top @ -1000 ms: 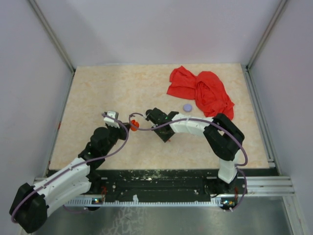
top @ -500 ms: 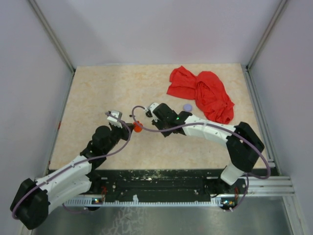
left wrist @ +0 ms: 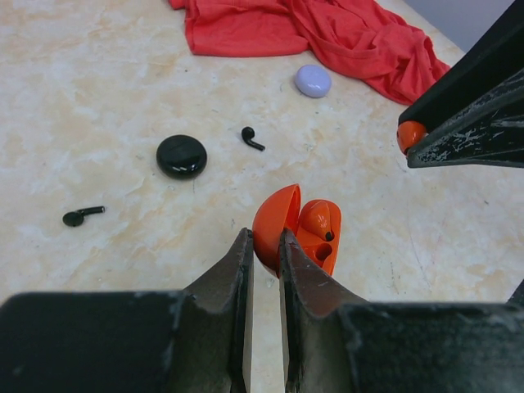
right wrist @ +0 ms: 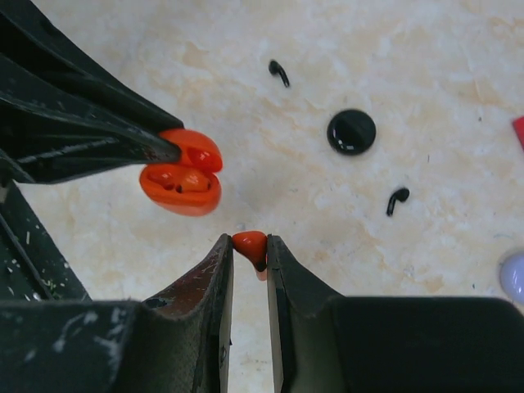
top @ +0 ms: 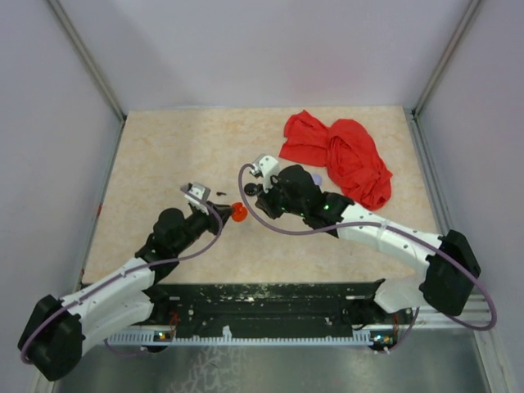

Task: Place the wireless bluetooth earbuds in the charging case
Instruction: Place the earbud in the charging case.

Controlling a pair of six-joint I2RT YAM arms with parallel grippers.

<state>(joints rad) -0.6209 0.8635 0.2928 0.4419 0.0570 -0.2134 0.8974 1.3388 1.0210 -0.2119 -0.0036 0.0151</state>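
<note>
**Right wrist view: earbud [right wrist: 250, 243] just short of the charging case [right wrist: 182, 182]**

Your right fingers [right wrist: 225, 255] pinch the small glossy orange earbud. The charging case, a smooth orange clamshell, hangs open up-left of them, its lid nipped by the left fingers [left wrist: 244, 250] above the marbled surface [right wrist: 426, 74].

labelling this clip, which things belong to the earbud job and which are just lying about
job: orange case, orange earbud
lying about: black puck, two black earbuds, lavender disc, red cloth
</note>
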